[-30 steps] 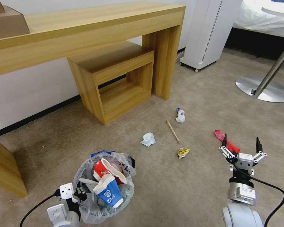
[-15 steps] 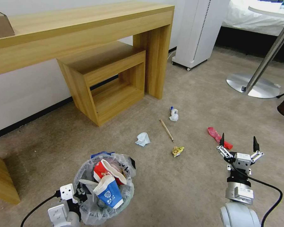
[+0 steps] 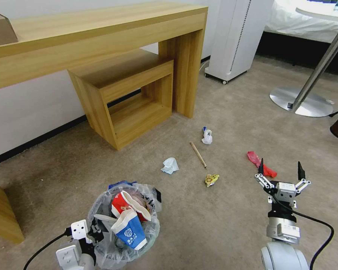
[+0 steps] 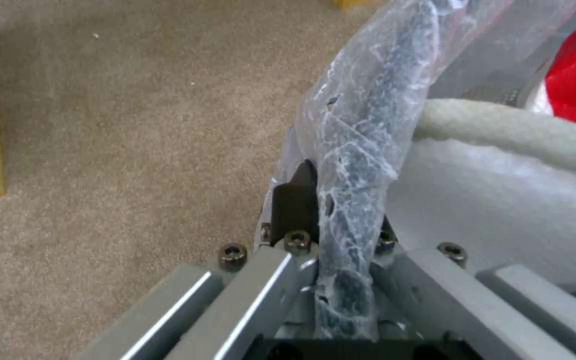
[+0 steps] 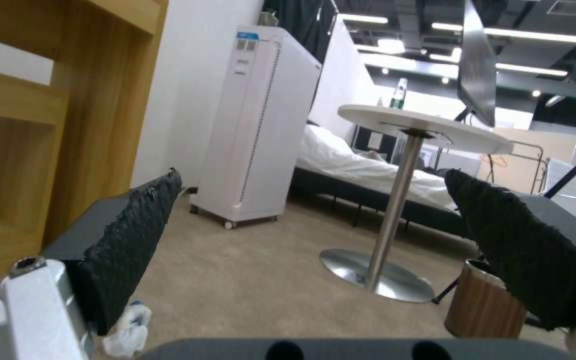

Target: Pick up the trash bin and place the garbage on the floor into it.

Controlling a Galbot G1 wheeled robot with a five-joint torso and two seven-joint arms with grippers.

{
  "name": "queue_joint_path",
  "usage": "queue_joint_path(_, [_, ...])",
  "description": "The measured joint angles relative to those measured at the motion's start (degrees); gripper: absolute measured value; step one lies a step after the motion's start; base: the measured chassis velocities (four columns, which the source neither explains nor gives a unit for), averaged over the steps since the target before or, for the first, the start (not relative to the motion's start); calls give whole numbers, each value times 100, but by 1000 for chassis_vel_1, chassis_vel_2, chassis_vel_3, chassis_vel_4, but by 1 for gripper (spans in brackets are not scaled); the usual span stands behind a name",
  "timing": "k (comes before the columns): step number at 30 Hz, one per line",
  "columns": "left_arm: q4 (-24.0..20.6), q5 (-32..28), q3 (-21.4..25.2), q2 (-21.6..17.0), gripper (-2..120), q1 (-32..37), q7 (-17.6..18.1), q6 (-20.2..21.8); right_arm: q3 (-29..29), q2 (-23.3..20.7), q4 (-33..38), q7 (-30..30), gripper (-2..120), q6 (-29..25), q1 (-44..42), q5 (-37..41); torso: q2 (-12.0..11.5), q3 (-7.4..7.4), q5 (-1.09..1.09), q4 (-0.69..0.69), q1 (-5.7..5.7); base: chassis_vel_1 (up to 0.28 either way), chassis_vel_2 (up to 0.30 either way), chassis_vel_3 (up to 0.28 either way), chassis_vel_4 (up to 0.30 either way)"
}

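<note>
The trash bin (image 3: pixel 118 225) stands low at the left, its clear liner holding a red cup (image 3: pixel 121 202), a blue-white carton (image 3: pixel 129 230) and a white slipper. My left gripper (image 3: pixel 95 231) is shut on the bin's bag-wrapped rim (image 4: pixel 351 165); one dark finger (image 4: pixel 296 197) presses it from outside. Garbage lies on the carpet: a tissue wad (image 3: pixel 170 165), a wooden stick (image 3: pixel 198 154), a yellow wrapper (image 3: pixel 211 180), a small white wad (image 3: pixel 206 136) and a red wrapper (image 3: pixel 260 161). My right gripper (image 3: pixel 279 168) (image 5: pixel 321 245) hangs open just near the red wrapper, holding nothing.
A wooden desk (image 3: pixel 101 33) with a nested stool (image 3: pixel 127 93) stands along the wall at the left. Behind are a white wheeled unit (image 3: pixel 236 33), a round table's steel base (image 3: pixel 302 103) and a brown wood-grain bin (image 5: pixel 485 302). Open carpet surrounds the litter.
The whole picture shifted left between the first two frames as the camera moved. Since then the right gripper has edged slightly toward the red wrapper. The left still grips the bin.
</note>
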State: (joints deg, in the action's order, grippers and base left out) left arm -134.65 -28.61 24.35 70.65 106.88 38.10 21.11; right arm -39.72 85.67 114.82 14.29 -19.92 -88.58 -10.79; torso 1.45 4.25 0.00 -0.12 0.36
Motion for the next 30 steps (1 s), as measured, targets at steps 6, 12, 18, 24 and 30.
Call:
queue_joint_path(6, [-21,42,-3,43,0,26,-14,-8,55,20,-74,-66,100,-51,2,-34,0,0,0,0,0,0,0,0,0])
queue_joint_path(12, [-21,107,-27,97,0,45,-38,-10,78,12,-150,-98,100,-122,12,-39,0,0,0,0,0,-19,14,8,-20])
queue_joint_path(18, [-22,115,-8,102,0,59,-46,-13,119,-10,-189,-107,100,-134,59,-20,0,-1,0,0,0,-103,87,103,-91])
queue_joint_path(24, [-17,162,-11,147,0,71,-49,-20,154,-37,-262,-102,100,-140,115,-17,0,0,0,0,1,-191,192,189,-189])
queue_joint_path(30, [-1,165,-9,158,0,71,-52,-22,159,-84,-338,-79,100,-186,166,-33,-1,1,0,0,2,-204,199,201,-214])
